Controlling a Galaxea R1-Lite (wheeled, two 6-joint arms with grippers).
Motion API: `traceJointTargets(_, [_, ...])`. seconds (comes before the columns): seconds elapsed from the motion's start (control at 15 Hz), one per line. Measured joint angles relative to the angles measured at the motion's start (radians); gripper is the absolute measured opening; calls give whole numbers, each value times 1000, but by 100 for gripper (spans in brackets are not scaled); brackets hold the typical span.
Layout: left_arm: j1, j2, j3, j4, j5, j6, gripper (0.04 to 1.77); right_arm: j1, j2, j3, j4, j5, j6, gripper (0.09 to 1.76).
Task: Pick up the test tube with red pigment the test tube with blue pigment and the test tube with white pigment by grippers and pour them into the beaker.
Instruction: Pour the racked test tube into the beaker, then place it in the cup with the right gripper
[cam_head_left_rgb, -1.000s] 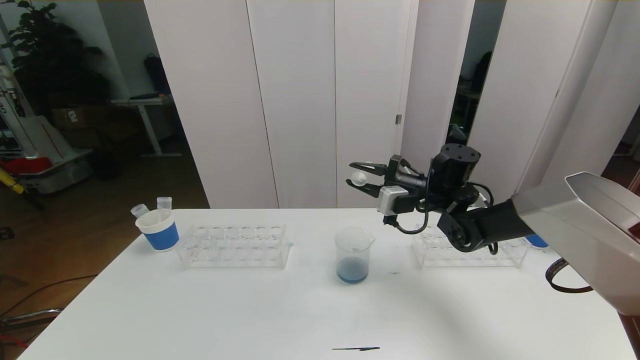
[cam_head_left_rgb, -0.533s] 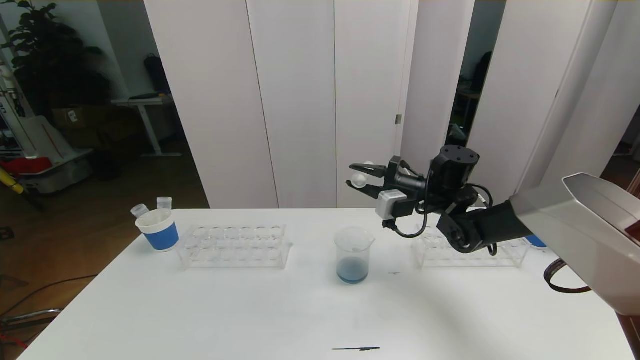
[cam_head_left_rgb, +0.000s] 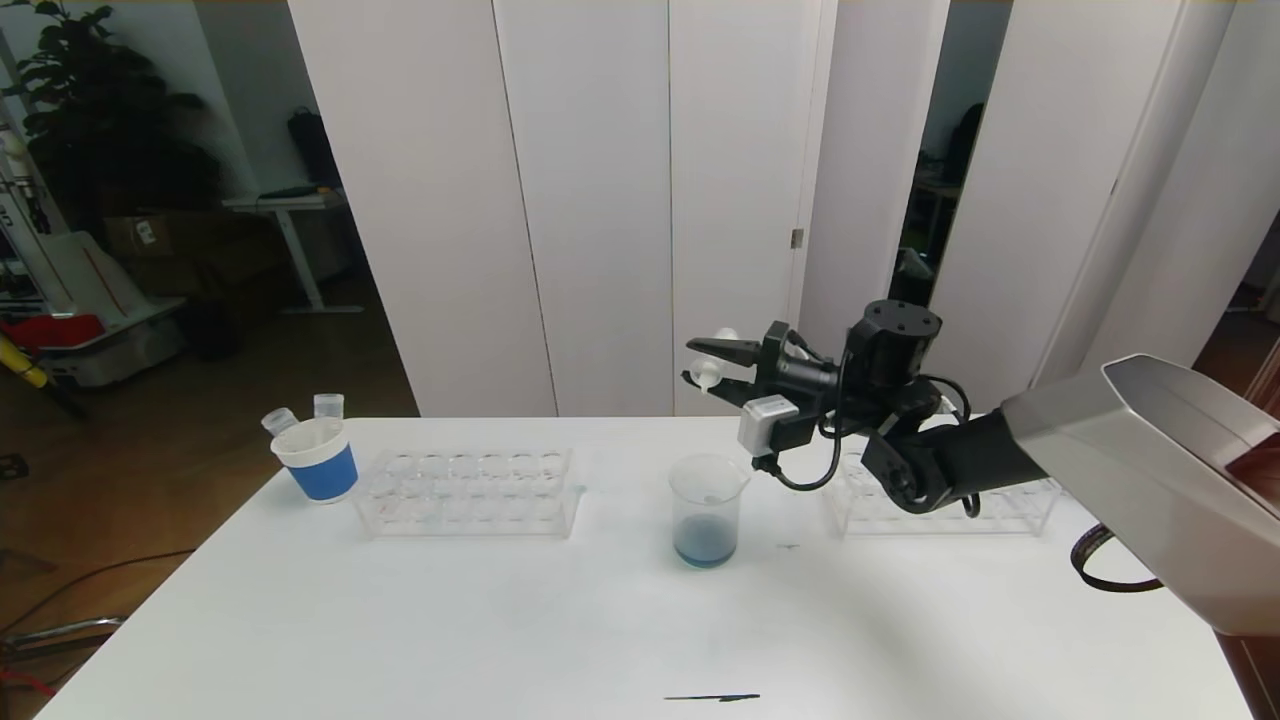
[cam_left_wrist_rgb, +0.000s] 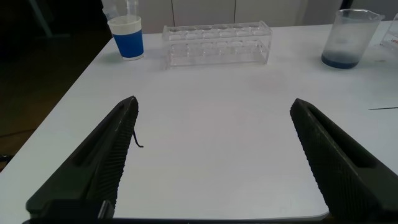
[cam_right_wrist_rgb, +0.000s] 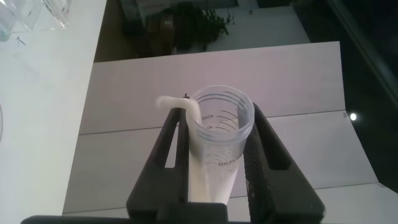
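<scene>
My right gripper (cam_head_left_rgb: 700, 362) is shut on the test tube with white pigment (cam_head_left_rgb: 712, 368), held above and just behind the beaker (cam_head_left_rgb: 708, 510). The tube (cam_right_wrist_rgb: 221, 137) lies tipped on its side, and a tongue of white pigment (cam_right_wrist_rgb: 177, 104) curls over its rim. The clear beaker stands mid-table with blue liquid at its bottom. My left gripper (cam_left_wrist_rgb: 212, 102) hangs open and empty over the bare near-left part of the table (cam_left_wrist_rgb: 211, 155). The test tubes with red and blue pigment are out of view.
A clear tube rack (cam_head_left_rgb: 468, 490) stands left of the beaker, and a second rack (cam_head_left_rgb: 940, 505) sits to its right under my right arm. A white-and-blue paper cup (cam_head_left_rgb: 318, 460) holding two clear tubes is at the far left. A thin black mark (cam_head_left_rgb: 712, 697) lies near the front edge.
My right gripper has shifted left towards the beaker and dipped a little, tipping the tube further. White pigment now shows at the tube's mouth. The left gripper has stayed open.
</scene>
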Motion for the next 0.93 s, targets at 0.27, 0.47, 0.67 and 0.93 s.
traceJointTargets(0.27, [0,0,0,0,0,0,175,-7,7,-8,-4,5,-45,58])
traceJointTargets(0.47, [0,0,0,0,0,0,175,-18,14,-14,-5,8,-63,58])
traceJointTargets(0.67, [0,0,0,0,0,0,175,-17,22,-44,-7,13,-85,58])
traceJointTargets(0.93, [0,0,0,0,0,0,175,-17,31,-64,-19,37,-114,58])
